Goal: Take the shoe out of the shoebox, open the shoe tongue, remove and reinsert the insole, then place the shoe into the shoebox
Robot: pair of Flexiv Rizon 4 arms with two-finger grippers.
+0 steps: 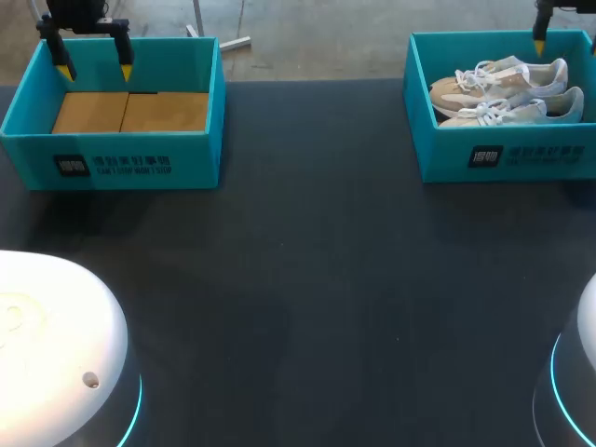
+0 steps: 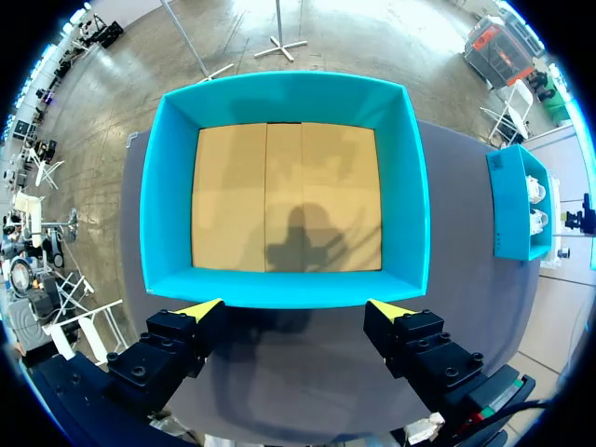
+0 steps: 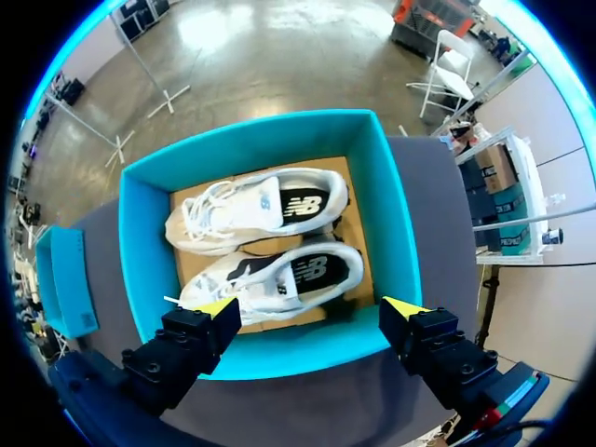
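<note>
The right pincer [image 3: 312,309] hangs spread wide above the shoebox [image 3: 391,214], sneakers [image 3: 261,209] untouched inside it, so I'd say lifting-out hasn't begun; next it must drop and clamp one.

Shoes [image 1: 503,79] side by side in R shoebox [image 1: 531,156], far-R on table [image 1: 307,279]; L shoebox [image 1: 200,154] far-L.

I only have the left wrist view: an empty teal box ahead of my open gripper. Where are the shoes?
Observer: Two white shoes lie inside the right box, below the right gripper.
Operator: Is that gripper holding one?
Observer: No. Its fingers are open above the box and touch nothing.
Operator: Which way do the shoes point?
Observer: They lie side by side, toes toward the left box.
</note>
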